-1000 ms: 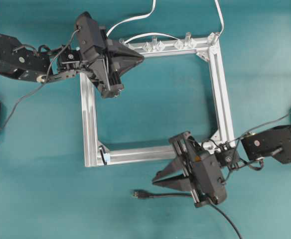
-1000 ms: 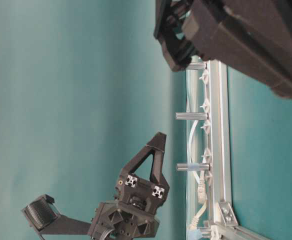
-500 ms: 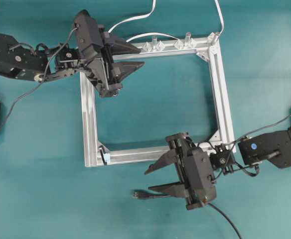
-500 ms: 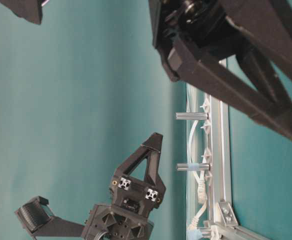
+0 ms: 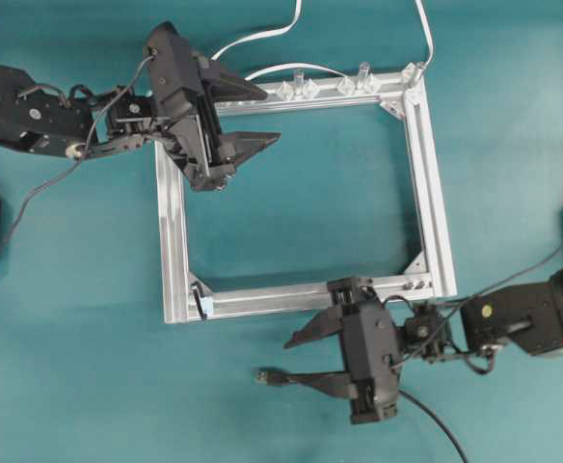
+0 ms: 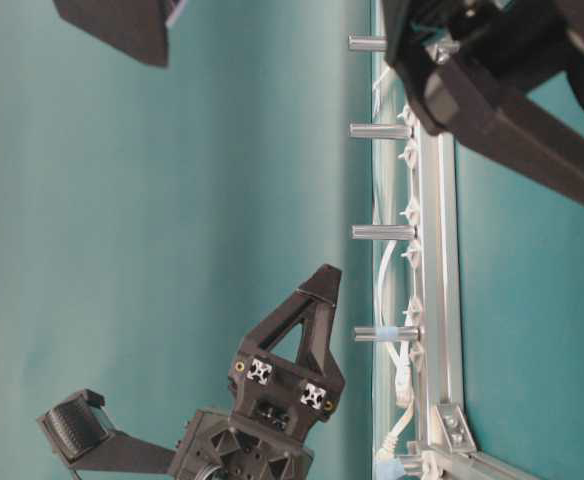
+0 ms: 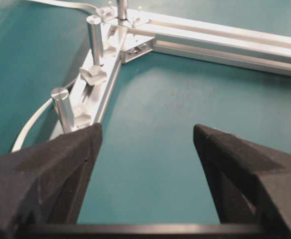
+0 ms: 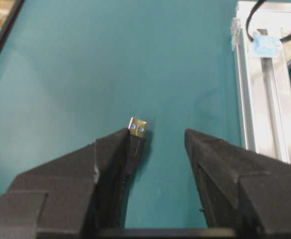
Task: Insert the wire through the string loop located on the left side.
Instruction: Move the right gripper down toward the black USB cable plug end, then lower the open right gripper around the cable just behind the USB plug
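Both grippers wider since; wire [image 8: 136,130] beside right gripper [image 8: 157,144].

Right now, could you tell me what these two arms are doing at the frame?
The right gripper hangs open just above the wire, whose plug lies on the mat beside one finger, not gripped. The left gripper is open over the aluminium frame's upper left corner, holding nothing. The string loop at the lower left corner has nothing through it yet.

Open mat inside aluminium frame [image 5: 174,231], upright posts [image 6: 382,232] crowding top rail
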Tool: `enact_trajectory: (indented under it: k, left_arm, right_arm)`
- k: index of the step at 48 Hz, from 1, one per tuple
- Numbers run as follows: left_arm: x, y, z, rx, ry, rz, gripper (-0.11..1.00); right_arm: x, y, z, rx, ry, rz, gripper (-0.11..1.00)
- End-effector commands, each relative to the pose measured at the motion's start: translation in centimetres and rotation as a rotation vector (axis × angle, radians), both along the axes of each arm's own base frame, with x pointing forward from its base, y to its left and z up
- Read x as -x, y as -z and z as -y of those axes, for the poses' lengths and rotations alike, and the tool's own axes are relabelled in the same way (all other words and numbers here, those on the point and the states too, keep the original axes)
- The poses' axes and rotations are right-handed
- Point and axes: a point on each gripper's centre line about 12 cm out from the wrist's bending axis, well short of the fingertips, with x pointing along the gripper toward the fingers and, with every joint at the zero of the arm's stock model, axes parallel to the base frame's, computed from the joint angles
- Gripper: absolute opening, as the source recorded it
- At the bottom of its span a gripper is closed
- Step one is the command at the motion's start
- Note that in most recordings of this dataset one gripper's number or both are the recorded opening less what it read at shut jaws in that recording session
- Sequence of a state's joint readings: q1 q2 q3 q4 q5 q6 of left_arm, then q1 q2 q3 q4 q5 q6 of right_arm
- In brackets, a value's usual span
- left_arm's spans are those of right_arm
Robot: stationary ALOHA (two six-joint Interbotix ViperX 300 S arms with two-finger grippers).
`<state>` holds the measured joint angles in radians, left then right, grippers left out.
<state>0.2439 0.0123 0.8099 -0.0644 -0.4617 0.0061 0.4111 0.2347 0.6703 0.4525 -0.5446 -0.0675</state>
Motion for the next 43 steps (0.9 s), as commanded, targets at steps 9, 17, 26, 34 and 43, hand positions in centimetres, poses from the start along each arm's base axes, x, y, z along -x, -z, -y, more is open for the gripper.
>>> enact_trajectory:
  k: [9, 17, 26, 34, 43]
  left_arm:
    - [0.3, -1.2, 0.3, -0.016, 0.01, 0.031, 0.81]
    - [0.3, -1.1, 0.4, -0.015, 0.012, 0.029, 0.81]
    - [0.3, -1.1, 0.4, -0.015, 0.012, 0.029, 0.81]
    - [0.3, -1.2, 0.4, -0.015, 0.012, 0.029, 0.81]
    - [0.3, -1.2, 0.5, -0.014, 0.014, 0.03, 0.81]
  right_arm:
    - [-0.9, 0.6, -1.6, -0.024, 0.093, -0.029, 0.55]
    - [-1.0, 0.9, -1.6, -0.023, 0.136, -0.036, 0.56]
    - [-1.3, 1.3, -2.3, -0.021, 0.121, -0.04, 0.56]
    - [-1.5, 2.2, -2.7, -0.021, 0.115, -0.066, 0.65]
    - [-1.7, 2.8, -2.9, -0.022, 0.113, -0.084, 0.79]
